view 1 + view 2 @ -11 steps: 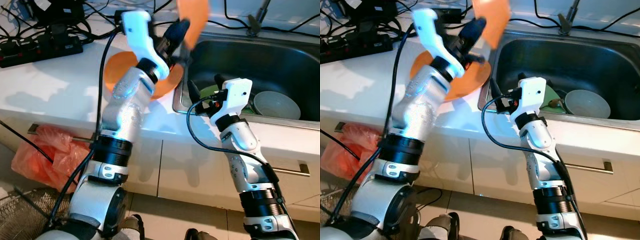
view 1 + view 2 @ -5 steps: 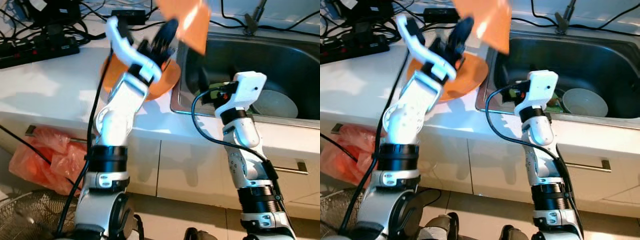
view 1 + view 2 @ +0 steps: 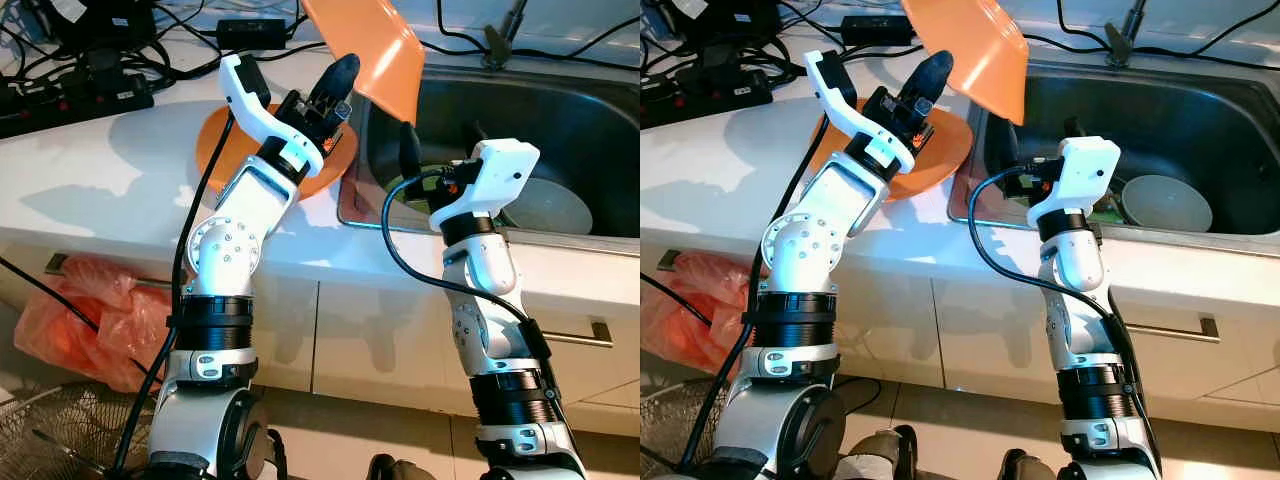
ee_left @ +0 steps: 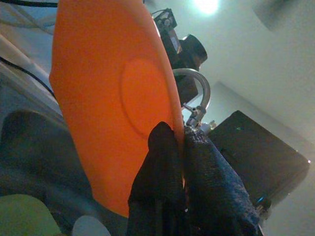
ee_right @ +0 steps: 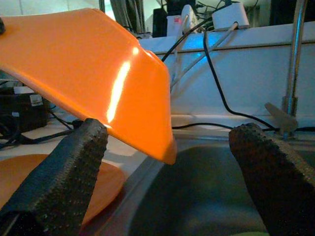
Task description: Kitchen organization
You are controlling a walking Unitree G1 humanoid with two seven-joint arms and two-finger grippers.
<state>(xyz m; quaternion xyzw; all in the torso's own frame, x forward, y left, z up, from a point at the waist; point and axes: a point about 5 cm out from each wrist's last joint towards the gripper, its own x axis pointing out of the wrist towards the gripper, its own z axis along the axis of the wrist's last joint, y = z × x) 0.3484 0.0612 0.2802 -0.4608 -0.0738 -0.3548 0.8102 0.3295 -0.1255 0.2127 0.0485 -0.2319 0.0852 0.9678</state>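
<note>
Left eye view had the left gripper (image 3: 338, 88) pinching the rim of an orange plate (image 3: 375, 50), held tilted up in the air over the left edge of the sink (image 3: 560, 130). A second orange plate (image 3: 215, 150) sat flat on the white counter (image 3: 100, 170) just left of the sink. The right gripper (image 3: 440, 160) hung spread wide at the sink's near rim, holding nothing. A pale bowl (image 3: 560, 205) lay in the basin, plus something green (image 3: 420, 190), probably a dish.
</note>
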